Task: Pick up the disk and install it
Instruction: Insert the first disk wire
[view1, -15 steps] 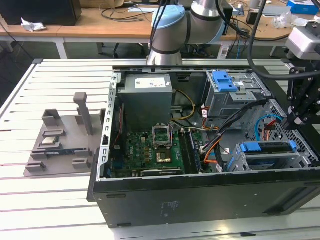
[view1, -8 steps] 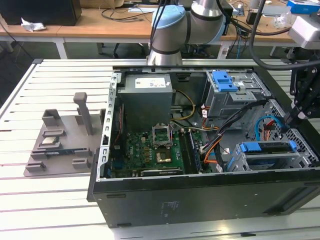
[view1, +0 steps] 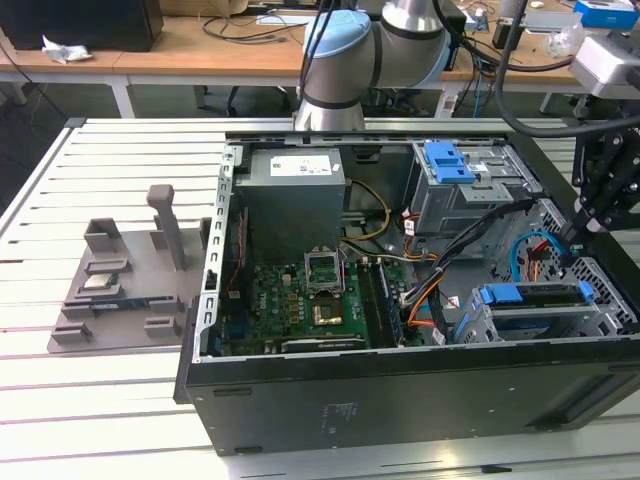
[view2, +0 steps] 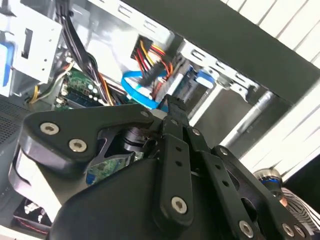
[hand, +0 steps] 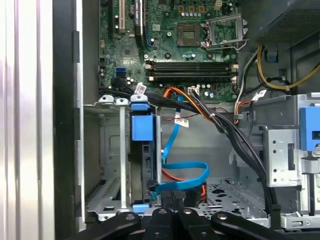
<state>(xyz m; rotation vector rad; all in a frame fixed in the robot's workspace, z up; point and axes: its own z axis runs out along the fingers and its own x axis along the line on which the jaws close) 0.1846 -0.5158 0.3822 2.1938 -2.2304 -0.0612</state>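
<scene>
The black linkage of the gripper lies closest to the lens in both wrist views. Its fingers sit pressed narrowly together with nothing seen between them.

In the exterior view the gripper hangs over the open computer case at about 3 o'clock. Its tips are just above a looped blue data cable. The same cable curls right in front of the fingers in the first wrist view, with orange wires beneath it. A thick black cable bundle crosses the case floor beside it.

The disk is in the lower drive cage at about 4 o'clock of the case interior, apart from the gripper. It stands on edge, its blue rail facing up out of the case. In the exterior view its long axis runs from 9 to 3 o'clock, along the case's near wall. In the first wrist view the disk shows its blue end, close beside the blue cable.

Around it are the motherboard at 9 o'clock, the power supply at 10, and an upper bay with a blue bracket at 11. A gray fixture rests on the counter at 9 o'clock, outside the case.
</scene>
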